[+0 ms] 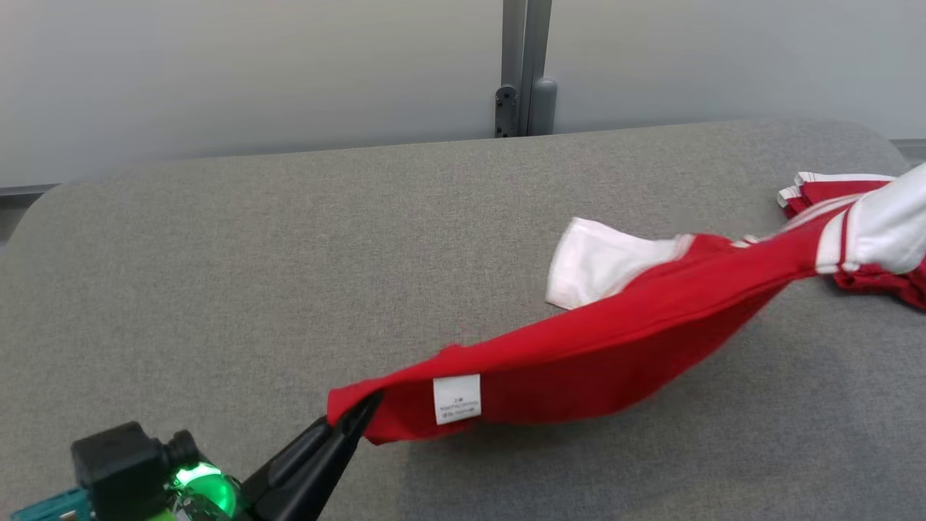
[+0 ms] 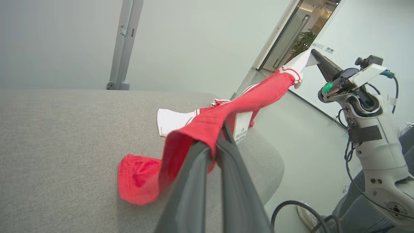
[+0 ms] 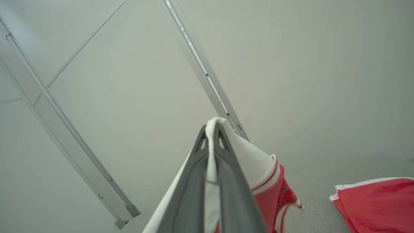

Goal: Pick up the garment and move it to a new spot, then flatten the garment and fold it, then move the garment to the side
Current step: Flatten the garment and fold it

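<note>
Garment [image 1: 615, 354], a red top with white sleeves, hangs as a sagging band between the 2 grippers above the grey padded surface [image 1: 217, 253]. Its middle droops close to the cushion and 1 white sleeve [image 1: 600, 264] rests on it. The left gripper [image 1: 365, 407] has its fingers clenched on a red hem corner, just beside a white label [image 1: 456, 399]. The right gripper [image 3: 212, 129] is pinched tight on a white cuff, held higher and out past the right end of the surface. I judge the pick-up done and the carry to a new spot under way. Laying the cloth down, flattening it, folding it and the last move to the side are all left. A bunch of red cloth with white stripes [image 1: 825, 189] lies at the far right of the surface. Whether it belongs to the same garment I cannot tell, but the hanging band could drag across it. A grey post [image 1: 524, 72] stands by the wall behind the surface, well apart from the work. In the left wrist view a person's shoe [image 2: 305, 213] shows on the floor near the right arm, so a wide swing on that side looks risky.
</note>
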Controlling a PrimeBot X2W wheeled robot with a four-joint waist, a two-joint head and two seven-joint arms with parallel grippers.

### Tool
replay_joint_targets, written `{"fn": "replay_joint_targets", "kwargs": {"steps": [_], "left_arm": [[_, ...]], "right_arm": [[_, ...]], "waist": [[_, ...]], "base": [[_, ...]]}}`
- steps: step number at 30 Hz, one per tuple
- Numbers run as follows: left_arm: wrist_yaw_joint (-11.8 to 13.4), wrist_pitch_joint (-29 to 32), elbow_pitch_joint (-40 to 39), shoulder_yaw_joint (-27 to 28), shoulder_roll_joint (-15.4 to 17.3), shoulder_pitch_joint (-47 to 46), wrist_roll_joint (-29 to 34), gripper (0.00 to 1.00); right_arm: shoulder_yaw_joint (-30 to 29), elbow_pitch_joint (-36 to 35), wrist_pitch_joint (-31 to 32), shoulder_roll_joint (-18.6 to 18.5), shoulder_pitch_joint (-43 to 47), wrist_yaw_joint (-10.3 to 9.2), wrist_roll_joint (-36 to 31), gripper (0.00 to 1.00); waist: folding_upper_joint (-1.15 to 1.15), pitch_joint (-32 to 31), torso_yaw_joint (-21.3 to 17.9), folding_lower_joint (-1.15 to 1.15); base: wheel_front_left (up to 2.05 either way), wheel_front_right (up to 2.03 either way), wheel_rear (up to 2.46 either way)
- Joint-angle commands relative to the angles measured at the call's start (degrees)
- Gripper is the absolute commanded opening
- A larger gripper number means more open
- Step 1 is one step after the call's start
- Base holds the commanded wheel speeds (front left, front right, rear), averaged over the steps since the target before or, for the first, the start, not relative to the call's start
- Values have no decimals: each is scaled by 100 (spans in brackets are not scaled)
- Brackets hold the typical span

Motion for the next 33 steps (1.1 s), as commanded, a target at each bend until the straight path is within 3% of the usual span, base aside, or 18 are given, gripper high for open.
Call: {"fn": "replay_joint_targets", "kwargs": {"steps": [1, 5, 9, 14, 19, 23, 26, 30, 33], "left_arm": [[-17, 86, -219, 58, 102, -176, -166, 0], [5, 445, -707, 284, 315, -710, -682, 0], [191, 887, -601, 523, 433, -1856, -1012, 0], [469, 1427, 419, 483, 288, -4070, -1030, 0], [655, 1649, 2124, 248, -63, -6689, -459, 0], [675, 1254, 3678, 103, -332, -8445, 334, 0], [640, 583, 4830, 75, -509, -9446, 938, 0], [518, -270, 5960, -76, -581, -10111, 1524, 0], [305, -681, 6643, -180, -684, -10161, 1556, 0]], "right_arm": [[-154, -138, 138, 1, -238, 1, 68, 0], [-500, -293, 699, -73, -953, 1, -82, 0], [-484, -11, 1252, -26, -1963, 1, -463, 0], [-256, 795, 1625, 193, -3654, 1, -1179, 0], [-63, 1940, 1439, 583, -5727, 1, -2093, 0], [-10, 2860, 828, 971, -7202, 1, -2709, 0], [37, 3455, 135, 1241, -7993, 1, -3087, 0], [158, 3967, -530, 1401, -8443, 1, -3236, 0], [341, 4167, -757, 1415, -8204, 1, -3024, 0]], "waist": [[0, 41, -15, 0], [0, 234, -30, 0], [0, 731, 5, 0], [0, 1679, 61, 0], [0, 2664, 99, 0], [0, 3210, 59, 0], [0, 3447, -12, 0], [0, 3554, -86, 0], [0, 3559, -101, 0]], "base": [[0, 0, 0], [0, 0, 0], [0, 0, 0], [0, 0, 0], [0, 0, 0], [0, 0, 0], [0, 0, 0], [0, 0, 0], [0, 0, 0]]}}
